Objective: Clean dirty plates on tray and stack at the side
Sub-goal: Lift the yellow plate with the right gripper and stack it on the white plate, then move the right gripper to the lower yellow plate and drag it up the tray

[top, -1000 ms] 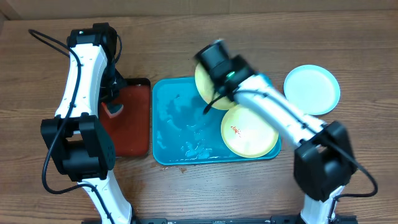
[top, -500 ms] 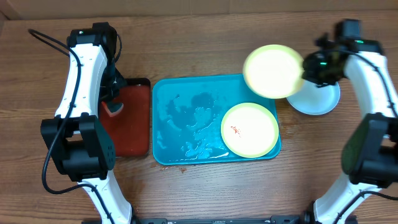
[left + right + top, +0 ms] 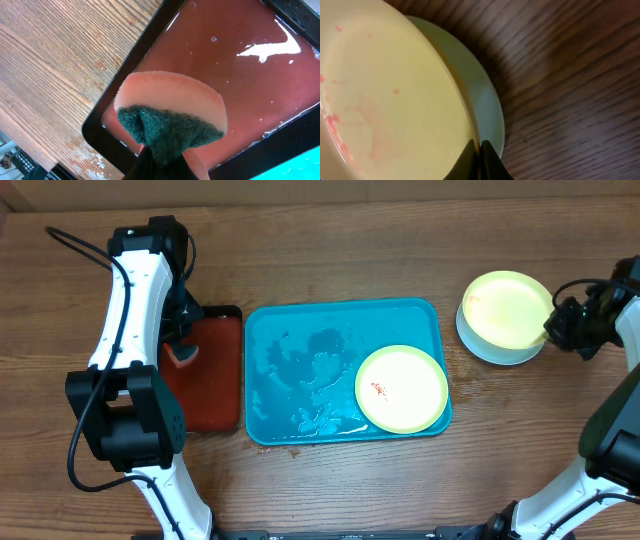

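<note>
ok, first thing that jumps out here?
The big bright cyan plastic tray mid-table, wet, with one pale yellow round plate bearing a red smear. At far right, the right gripper pinches a second yellow plate over a light blue plate.

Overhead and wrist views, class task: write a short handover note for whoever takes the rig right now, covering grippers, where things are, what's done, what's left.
Left gripper: shut on the sponge, over the dark red tray.
Right gripper: shut on the rim of a yellow plate, which is over the light blue plate on the table, right of the cyan tray.
Done: two plates are off the cyan tray; the held one shows faint pink smears.
Left: release it onto the stack; clean and stack the smeared yellow plate on the cyan tray.
</note>
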Controlling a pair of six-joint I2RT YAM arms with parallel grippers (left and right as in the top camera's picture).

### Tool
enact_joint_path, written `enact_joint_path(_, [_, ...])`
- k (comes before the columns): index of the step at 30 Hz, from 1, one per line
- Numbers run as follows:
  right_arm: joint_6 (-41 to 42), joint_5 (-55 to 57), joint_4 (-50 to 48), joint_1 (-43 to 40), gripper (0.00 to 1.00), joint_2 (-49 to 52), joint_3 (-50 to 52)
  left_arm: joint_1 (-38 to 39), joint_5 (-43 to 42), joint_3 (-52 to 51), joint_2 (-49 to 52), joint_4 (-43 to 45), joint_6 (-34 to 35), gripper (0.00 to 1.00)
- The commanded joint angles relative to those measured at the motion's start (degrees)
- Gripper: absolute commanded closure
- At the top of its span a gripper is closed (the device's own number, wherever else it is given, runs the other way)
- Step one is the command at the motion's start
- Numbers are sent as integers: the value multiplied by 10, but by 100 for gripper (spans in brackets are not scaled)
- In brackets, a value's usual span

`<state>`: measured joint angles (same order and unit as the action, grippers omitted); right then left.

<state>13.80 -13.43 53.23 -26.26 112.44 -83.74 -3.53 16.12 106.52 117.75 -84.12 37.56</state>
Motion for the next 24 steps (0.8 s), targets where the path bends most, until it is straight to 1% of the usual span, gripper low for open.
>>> enact_joint_path(1, [15, 14, -15, 2, 94, -19, 19, -2, 7, 0, -19, 2, -1, 96])
enact_joint_path(2, [15, 14, -16, 2, 82, -19, 23, -2, 7, 0, -19, 2, -1, 96])
enact_joint_path(3, [15, 14, -16, 3, 64, -19, 24, -2, 7, 0, -19, 2, -1, 96])
enact_joint_path(4, [15, 13, -15, 5, 58, -19, 26, -2, 7, 0, -19, 2, -1, 96])
enact_joint_path(6, [14, 4, -10, 10, 58, -19, 26, -2, 7, 0, -19, 2, -1, 96])
enact_joint_path(8, [6, -33, -3, 15, 58, -20, 26, -2, 7, 0, -19, 2, -1, 96])
enact_joint_path(10, [-38, -94, 0, 18, 59, -21, 26, -2, 7, 0, -19, 1, -1, 96])
enact_joint_path(13, [-115, -214, 10, 27, 52, -37, 26, -2, 7, 0, -19, 2, -1, 96])
enact_joint_path(14, [-131, -236, 14, 32, 51, -45, 26, -2, 7, 0, -19, 2, -1, 96])
enact_joint_path(15, [-166, -260, 24, 51, 49, -69, 26, -2, 3, 0, -19, 2, -1, 96])
enact_joint_path(17, [-199, -261, 37, 78, 48, -91, 26, -2, 3, 0, -19, 2, -1, 96])
enact_joint_path(20, [-273, -259, 55, 137, 41, -113, 26, -2, 3, 0, -19, 4, -1, 96])
enact_joint_path(22, [-312, -229, 62, 181, 40, -113, 26, -2, 3, 0, -19, 5, -1, 95])
enact_joint_path(24, [-318, -169, 60, 226, 40, -106, 28, -2, 3, 0, -19, 4, -1, 96])
